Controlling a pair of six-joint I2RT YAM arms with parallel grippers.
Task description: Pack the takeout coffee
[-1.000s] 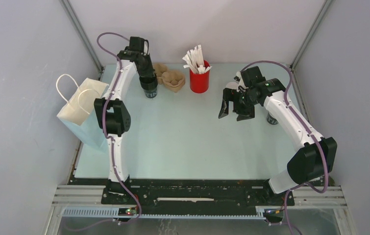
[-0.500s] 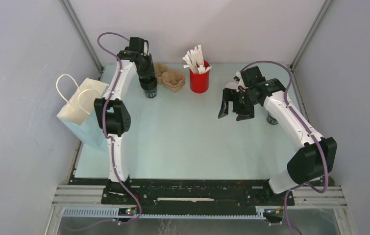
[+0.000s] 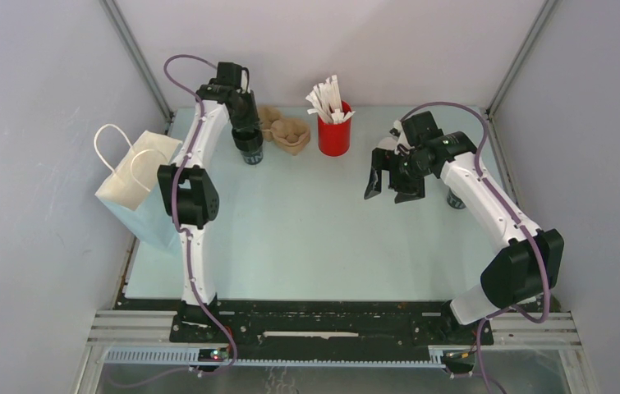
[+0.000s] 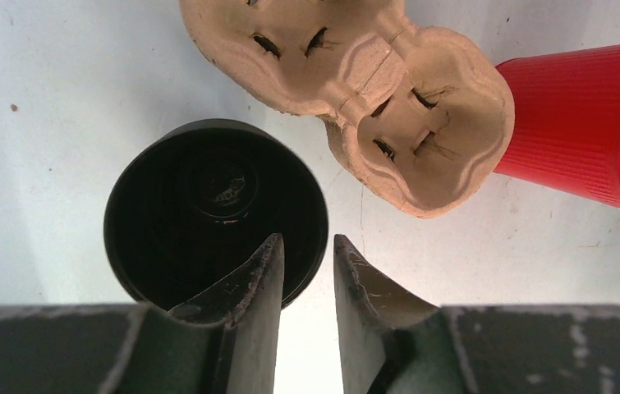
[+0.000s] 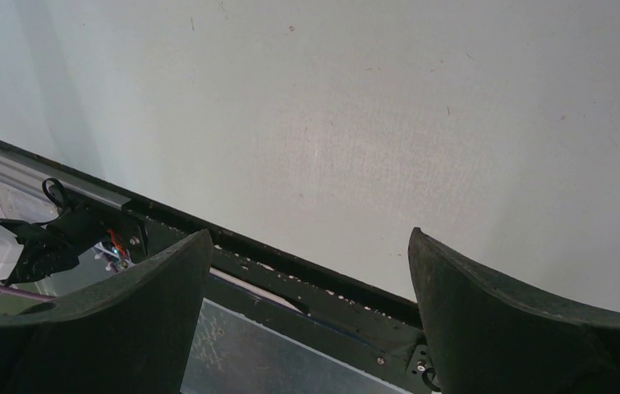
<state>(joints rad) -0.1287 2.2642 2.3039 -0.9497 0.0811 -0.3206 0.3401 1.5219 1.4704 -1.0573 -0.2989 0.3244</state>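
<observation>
A lidless black cup point(image 4: 208, 189) stands at the back left, also seen in the top view point(image 3: 250, 156). My left gripper point(image 4: 306, 242) points down at it point(image 3: 249, 146). Its jaws are a narrow gap apart and straddle the cup's rim, left finger inside and right finger outside, with light showing between them. My right gripper point(image 3: 390, 193) hangs open and empty above the table at the right point(image 5: 308, 238). A dark cup point(image 3: 455, 199) stands partly hidden behind the right arm, its top hidden. No cup with a white lid shows plainly.
A brown pulp cup carrier point(image 3: 286, 131) lies beside the black cup point(image 4: 388, 107). A red holder point(image 3: 333, 135) with white sticks stands at the back point(image 4: 585, 115). A white paper bag point(image 3: 138, 193) stands at the left edge. A white piece point(image 3: 386, 144) shows behind the right gripper.
My left gripper has opened slightly at the black cup. The right gripper has barely moved.
</observation>
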